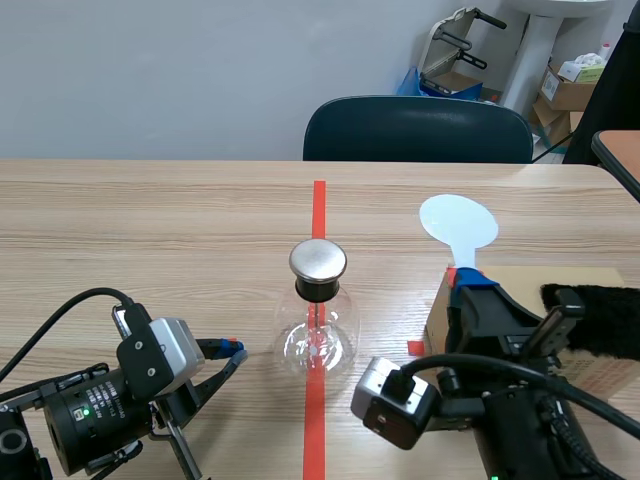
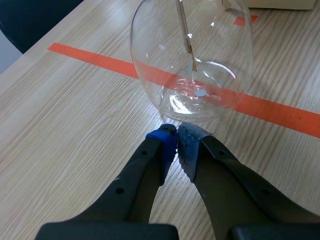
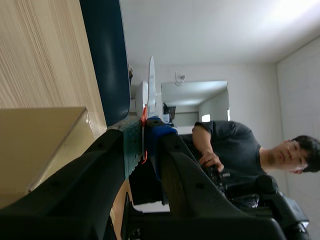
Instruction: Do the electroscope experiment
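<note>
Electroscope (image 2: 192, 75) just ahead of left gripper (image 2: 176, 136)

A dark blue-green padded chair (image 1: 418, 130) stands pushed up to the far edge of the light wood-grain counter (image 1: 150, 230). Behind the chair runs a plain pale grey wall (image 1: 180, 70). To the chair's right rear, a folded metal frame with black handles (image 1: 455, 40) leans beside a white column (image 1: 530, 50), with a blue bag (image 1: 412, 82) under it. Open brown cardboard boxes (image 1: 568, 95) sit further right of the chair. In the right wrist view, a person in a dark short-sleeved shirt (image 3: 235, 145) sits beyond the chair.
</note>
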Robot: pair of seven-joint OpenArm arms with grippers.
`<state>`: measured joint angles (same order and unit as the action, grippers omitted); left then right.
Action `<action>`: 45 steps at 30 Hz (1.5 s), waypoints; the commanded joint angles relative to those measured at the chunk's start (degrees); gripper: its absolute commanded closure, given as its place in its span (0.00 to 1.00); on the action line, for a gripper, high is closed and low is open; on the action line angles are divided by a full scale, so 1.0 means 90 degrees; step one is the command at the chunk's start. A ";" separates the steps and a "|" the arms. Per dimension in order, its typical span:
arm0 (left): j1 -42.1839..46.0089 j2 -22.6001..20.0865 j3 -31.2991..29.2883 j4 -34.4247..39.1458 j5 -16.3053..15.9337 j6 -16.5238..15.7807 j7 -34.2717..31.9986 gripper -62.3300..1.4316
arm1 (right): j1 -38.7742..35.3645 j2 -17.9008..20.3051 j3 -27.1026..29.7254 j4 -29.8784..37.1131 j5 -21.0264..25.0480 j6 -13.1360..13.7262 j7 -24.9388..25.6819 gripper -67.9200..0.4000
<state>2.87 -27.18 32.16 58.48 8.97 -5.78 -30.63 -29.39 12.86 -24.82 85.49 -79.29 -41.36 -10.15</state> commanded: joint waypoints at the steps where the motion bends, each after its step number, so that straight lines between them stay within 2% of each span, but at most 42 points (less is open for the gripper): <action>1: -0.0005 -0.0058 -0.0046 0.0049 -0.0015 0.0027 -0.0095 0.89 | 0.0090 0.0015 0.0044 0.0160 0.0002 -0.0388 -0.0146 0.97; 8: -0.0002 -0.0058 -0.0046 0.0049 -0.0015 0.0027 -0.0095 0.89 | 0.0090 0.0017 0.0044 0.0160 0.0000 -0.0388 -0.0627 0.97; 17: -0.0002 -0.0073 -0.0046 0.0049 -0.0017 0.0027 -0.0095 0.89 | 0.0090 0.0017 0.0044 0.0160 -0.0002 -0.0388 -0.0452 0.97; 35: -0.0002 -0.0073 -0.0046 0.0049 -0.0017 0.0027 -0.0095 0.89 | 0.0090 0.0017 0.0044 0.0160 -0.0002 -0.0388 0.2025 0.97; 45: -0.0002 -0.0073 -0.0046 0.0049 -0.0017 0.0027 -0.0095 0.89 | 0.0090 0.0017 0.0044 0.0160 -0.0002 -0.0388 0.2939 0.97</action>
<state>2.87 -27.66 32.16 58.48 8.97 -5.67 -30.63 -29.39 12.86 -24.77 85.49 -79.50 -41.36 16.36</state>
